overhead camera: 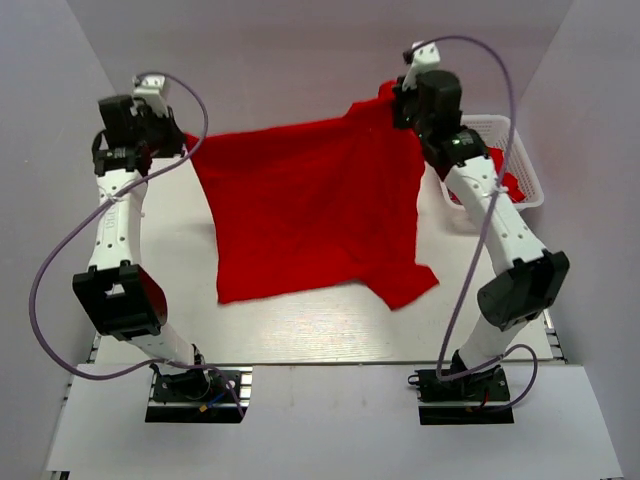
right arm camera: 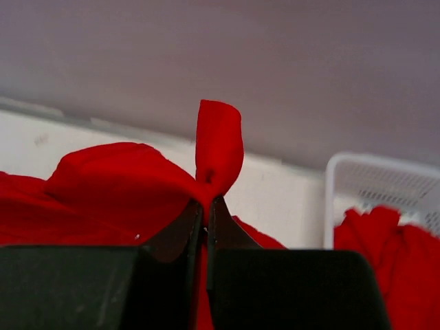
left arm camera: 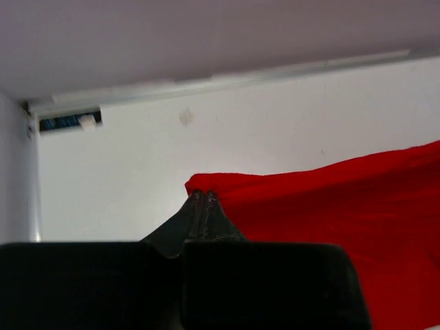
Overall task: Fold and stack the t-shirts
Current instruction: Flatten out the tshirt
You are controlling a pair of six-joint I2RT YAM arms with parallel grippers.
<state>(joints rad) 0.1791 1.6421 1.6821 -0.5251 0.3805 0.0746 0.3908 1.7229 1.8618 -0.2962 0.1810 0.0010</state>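
Observation:
A bright red t-shirt point(overhead camera: 310, 215) hangs stretched between my two grippers above the white table, its lower hem and one sleeve point(overhead camera: 405, 285) resting on the tabletop. My left gripper point(overhead camera: 185, 145) is shut on the shirt's far left corner; in the left wrist view the shut tips point(left arm camera: 201, 197) pinch the cloth's edge point(left arm camera: 330, 199). My right gripper point(overhead camera: 395, 100) is shut on the far right corner; in the right wrist view the tips point(right arm camera: 206, 203) clamp a bunched fold point(right arm camera: 218, 148). More red shirts point(overhead camera: 505, 170) lie in the basket.
A white plastic lattice basket point(overhead camera: 505, 130) stands at the far right, just behind my right arm, and shows in the right wrist view point(right arm camera: 371, 179). White walls enclose the table on the left, the right and at the back.

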